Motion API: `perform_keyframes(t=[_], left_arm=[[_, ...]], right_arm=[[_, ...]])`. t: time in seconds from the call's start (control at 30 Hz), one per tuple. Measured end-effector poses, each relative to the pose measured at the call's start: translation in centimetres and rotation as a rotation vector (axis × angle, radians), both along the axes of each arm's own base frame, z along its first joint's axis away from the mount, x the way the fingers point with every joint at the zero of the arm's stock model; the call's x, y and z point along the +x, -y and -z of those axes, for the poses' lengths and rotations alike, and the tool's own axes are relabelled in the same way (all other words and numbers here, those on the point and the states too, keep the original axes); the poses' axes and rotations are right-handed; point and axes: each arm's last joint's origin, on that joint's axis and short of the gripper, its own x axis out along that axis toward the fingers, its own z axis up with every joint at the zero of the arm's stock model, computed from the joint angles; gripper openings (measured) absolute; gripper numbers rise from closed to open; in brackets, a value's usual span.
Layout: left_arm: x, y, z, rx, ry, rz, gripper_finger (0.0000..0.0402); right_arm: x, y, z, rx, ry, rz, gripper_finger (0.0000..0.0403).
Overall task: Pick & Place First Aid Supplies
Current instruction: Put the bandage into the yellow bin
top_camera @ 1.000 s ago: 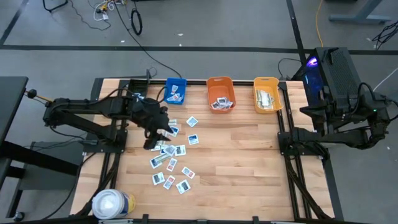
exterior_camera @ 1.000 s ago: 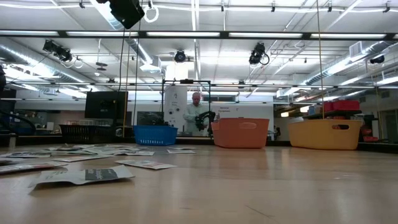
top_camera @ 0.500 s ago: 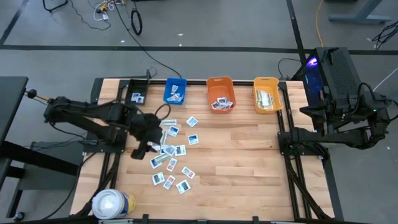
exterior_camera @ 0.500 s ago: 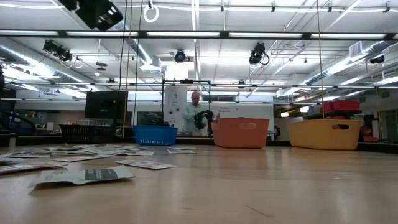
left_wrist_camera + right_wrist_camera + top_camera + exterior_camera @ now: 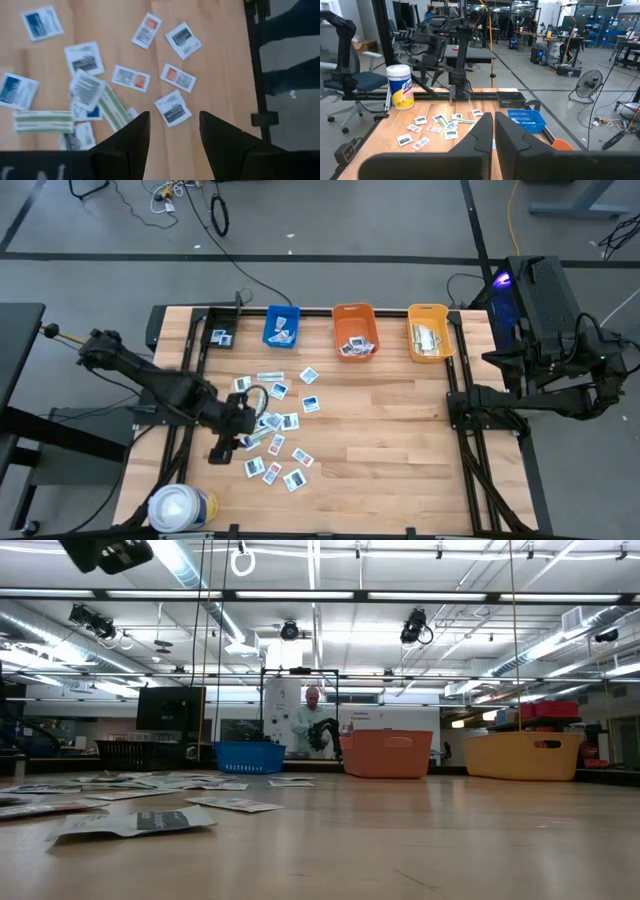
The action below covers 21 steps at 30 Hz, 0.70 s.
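While a good share of the small flat white packets (image 5: 272,423) lies loose on the pale wooden slatted table (image 5: 390,440), the sorting looks only partly done: three plastic bins along the far edge each hold a few items, but roughly a score of packets remain spread on the left half of the table.

Off the table's right edge, the right arm is parked, its gripper (image 5: 494,131) pressed shut on nothing. At the near left corner stands a large white canister with a yellow-blue band (image 5: 181,508), untouched.

Of the bins, the orange one (image 5: 354,313) holds a small heap of white packets, the yellow one (image 5: 429,315) a bundle of pale strips, and the blue one (image 5: 282,313) two or three packets.

Above the loose pile hovers the left gripper (image 5: 171,131), fingers parted at a middling width and empty. Just ahead of its fingertips lies a white packet with dark print (image 5: 172,108); two long pale greenish strips (image 5: 44,120) sit among the cluster nearby.
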Motion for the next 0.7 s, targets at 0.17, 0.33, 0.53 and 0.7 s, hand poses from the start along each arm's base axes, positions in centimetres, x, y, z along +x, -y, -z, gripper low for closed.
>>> perform_keyframes(t=[0.17, 0.33, 0.53, 0.7], left_arm=[[0.8, 2.0, 1.4, -0.014, -0.057, -0.027, 0.0177], [1.1, 3.7, 2.6, -0.030, -0.103, -0.075, 0.0177], [1.4, 4.4, 3.4, 0.032, -0.097, -0.163, 0.0177], [1.6, 4.0, 3.4, 0.141, -0.012, -0.235, 0.0177]], right_arm=[[0.0, 0.0, 0.0, 0.000, 0.000, 0.000, 0.0023], [0.0, 0.0, 0.0, 0.000, 0.000, 0.000, 0.0023], [0.0, 0.0, 0.0, 0.000, 0.000, 0.000, 0.0023], [0.0, 0.0, 0.0, 0.000, 0.000, 0.000, 0.0023]])
